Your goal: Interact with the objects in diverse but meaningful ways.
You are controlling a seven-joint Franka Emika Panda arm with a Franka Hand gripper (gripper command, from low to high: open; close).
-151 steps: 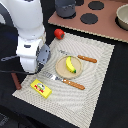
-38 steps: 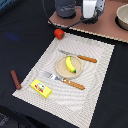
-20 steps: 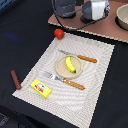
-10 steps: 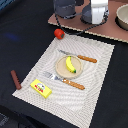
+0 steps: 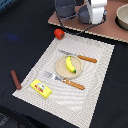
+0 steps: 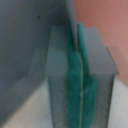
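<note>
In the exterior view a red tomato [image 5: 59, 33] lies just off the striped mat's far corner. A brown sausage [image 5: 16, 79] lies off the mat on the exterior view's left, and a yellow block [image 5: 41, 88] lies on the mat's near corner. A yellow banana [image 5: 70, 64] lies on a small round plate [image 5: 61, 70] mid-mat. A grey pan [image 5: 65, 7] and a grey pot [image 5: 84, 16] stand on the pinkish board at the back. My gripper [image 5: 96, 15] hangs over the pot. In the wrist view, which is blurred, my gripper [image 6: 79, 85] has its green pads pressed together with a thin grey wall between them.
A toy knife [image 5: 80, 57] and a fork [image 5: 65, 81] with orange handles flank the plate on the striped mat [image 5: 95, 95]. A pale bowl [image 5: 122, 17] stands on the pinkish board [image 5: 112, 30] at the exterior view's right. The table is dark around the mat.
Earlier the arm stood over the mat's left side near the block. It has since gone to the back board and edged slightly higher over the pot. The mat's items have not moved.
</note>
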